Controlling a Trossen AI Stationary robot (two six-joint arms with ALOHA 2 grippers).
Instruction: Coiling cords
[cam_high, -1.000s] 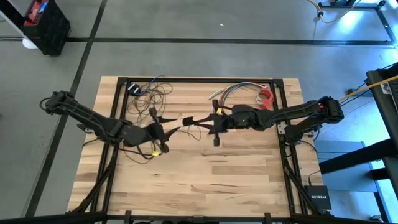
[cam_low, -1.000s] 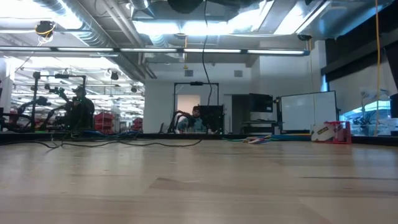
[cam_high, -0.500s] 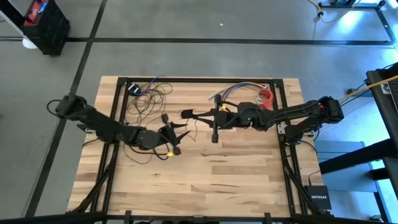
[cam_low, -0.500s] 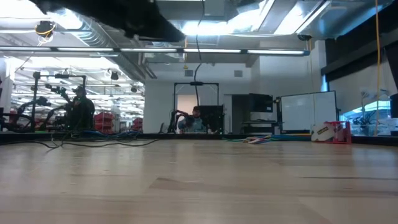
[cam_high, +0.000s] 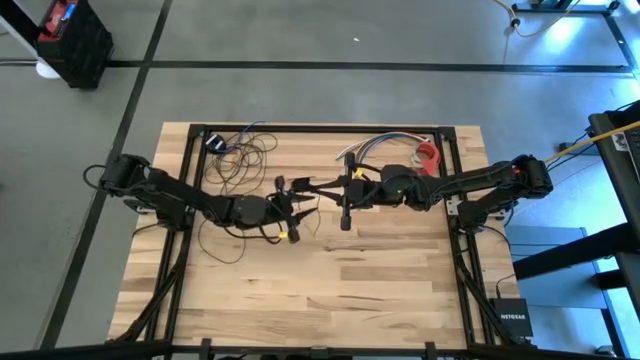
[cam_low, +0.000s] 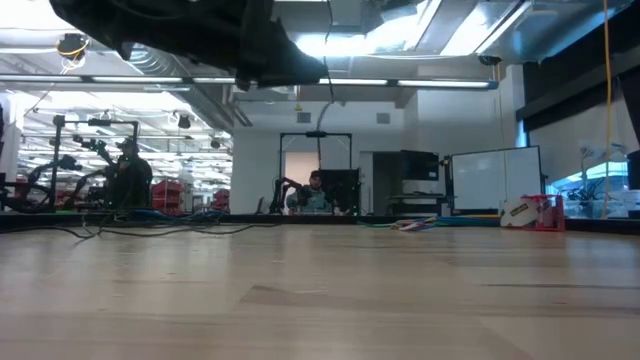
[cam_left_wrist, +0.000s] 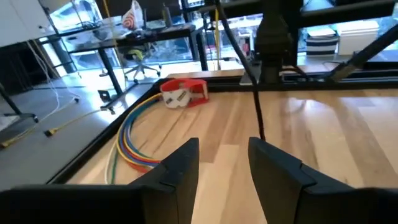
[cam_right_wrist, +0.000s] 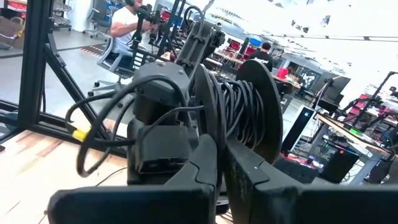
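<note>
**Clerk:** Item one, the cords (cam_high: 240, 160)?

**Checker:** Thin dark wire in loose loops at the upper left of the light wooden table (cam_high: 380, 280), ending in a small black round puck (cam_high: 215, 142) near the table's top edge. More of the wire runs under the left arm, lower down. The low view also shows these loops, as thin dark lines on the table at left. The low view shows a single strand (cam_low: 329, 90) hanging upper centre, its top cut off by the frame. The left wrist view has a similar dark strand (cam_left_wrist: 252, 81) slanting down at centre.

**Clerk:** Item two, the left gripper (cam_high: 290, 203)?

**Checker:** Centre-left of the high view, above the table. Its own camera shows it (cam_left_wrist: 224, 155) released, fingers apart with bare wood in the gap.

**Clerk:** Item three, the right gripper (cam_high: 308, 186)?

**Checker:** Just right of the left one, tip to tip. Its own camera shows it (cam_right_wrist: 221, 158) clenched, fingers all but touching. Whether wire is nipped between them cannot be made out. Beyond it, filling the centre of that frame, are dark discs wound with black cable, too close to identify.

**Clerk:** Sundries?

**Checker:** A short bundle of multicoloured wires (cam_high: 385, 147) and a red-and-white object (cam_high: 428, 155), upper right of the table. The left wrist view shows both plainer, the wires (cam_left_wrist: 127, 140) at left and the red object (cam_left_wrist: 180, 92) above them. In the low view a dark arm part (cam_low: 200, 35) blocks the upper left, and which arm it belongs to is unclear there.
</note>
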